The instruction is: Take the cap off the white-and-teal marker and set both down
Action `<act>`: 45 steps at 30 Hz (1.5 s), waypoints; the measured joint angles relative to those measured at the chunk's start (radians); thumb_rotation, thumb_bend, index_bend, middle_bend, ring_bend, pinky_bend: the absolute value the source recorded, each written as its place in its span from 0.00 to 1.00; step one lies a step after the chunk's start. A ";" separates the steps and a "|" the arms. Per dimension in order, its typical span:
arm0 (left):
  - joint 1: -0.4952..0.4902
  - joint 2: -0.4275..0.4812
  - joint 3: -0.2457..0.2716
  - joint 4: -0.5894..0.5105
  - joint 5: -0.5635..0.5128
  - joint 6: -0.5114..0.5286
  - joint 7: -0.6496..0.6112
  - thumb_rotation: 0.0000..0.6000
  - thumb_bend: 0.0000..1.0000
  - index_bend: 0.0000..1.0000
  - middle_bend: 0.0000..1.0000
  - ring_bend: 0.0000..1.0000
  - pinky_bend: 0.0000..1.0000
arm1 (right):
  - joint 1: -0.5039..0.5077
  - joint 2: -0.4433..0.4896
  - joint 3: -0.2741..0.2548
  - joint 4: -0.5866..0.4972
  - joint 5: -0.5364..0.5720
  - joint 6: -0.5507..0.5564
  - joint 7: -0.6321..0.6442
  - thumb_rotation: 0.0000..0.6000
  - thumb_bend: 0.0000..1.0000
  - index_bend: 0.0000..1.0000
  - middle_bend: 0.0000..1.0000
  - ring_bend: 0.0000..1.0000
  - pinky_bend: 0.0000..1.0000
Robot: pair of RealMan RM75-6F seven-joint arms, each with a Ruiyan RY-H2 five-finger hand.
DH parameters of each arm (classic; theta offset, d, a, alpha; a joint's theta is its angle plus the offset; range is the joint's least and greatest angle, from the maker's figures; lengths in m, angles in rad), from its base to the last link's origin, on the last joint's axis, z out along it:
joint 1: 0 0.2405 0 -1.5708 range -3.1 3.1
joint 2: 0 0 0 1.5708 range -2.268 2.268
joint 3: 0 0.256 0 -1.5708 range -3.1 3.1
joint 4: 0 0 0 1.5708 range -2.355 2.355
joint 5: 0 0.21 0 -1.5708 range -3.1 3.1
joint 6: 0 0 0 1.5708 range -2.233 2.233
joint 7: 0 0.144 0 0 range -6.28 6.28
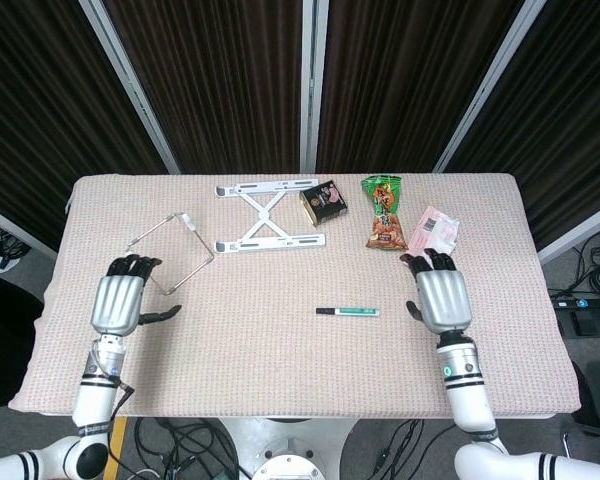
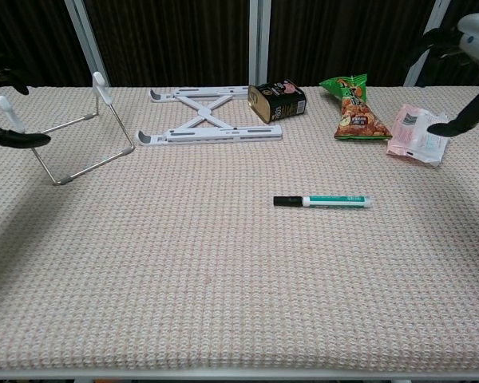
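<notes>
The white-and-teal marker [image 1: 348,312] lies flat on the table, its black cap pointing left; in the chest view the marker [image 2: 323,201] sits right of centre. My right hand [image 1: 439,296] hovers to the marker's right, fingers spread, holding nothing; its thumb, fingers and part of its palm [image 2: 451,56] show at the chest view's top right. My left hand [image 1: 118,300] is far to the left, open and empty, beside the wire stand.
A wire stand [image 1: 170,252] is at the left. At the back lie a white folding laptop stand [image 1: 270,218], a small dark tin [image 1: 323,201], a green snack bag [image 1: 384,212] and a pink packet [image 1: 430,236].
</notes>
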 measured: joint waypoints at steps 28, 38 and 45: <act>0.004 0.034 0.024 -0.020 0.008 -0.041 -0.086 0.63 0.00 0.25 0.27 0.17 0.21 | 0.214 -0.334 -0.076 0.316 0.270 -0.063 -0.167 1.00 0.29 0.39 0.44 0.23 0.23; -0.005 0.032 0.024 -0.010 0.000 -0.060 -0.091 0.64 0.00 0.25 0.27 0.17 0.22 | 0.182 -0.390 -0.094 0.407 0.245 -0.069 -0.097 1.00 0.29 0.39 0.43 0.22 0.23; -0.014 0.026 0.023 0.000 -0.006 -0.071 -0.091 0.67 0.00 0.25 0.27 0.17 0.21 | 0.173 -0.414 -0.089 0.446 0.235 -0.074 -0.085 1.00 0.29 0.39 0.43 0.22 0.23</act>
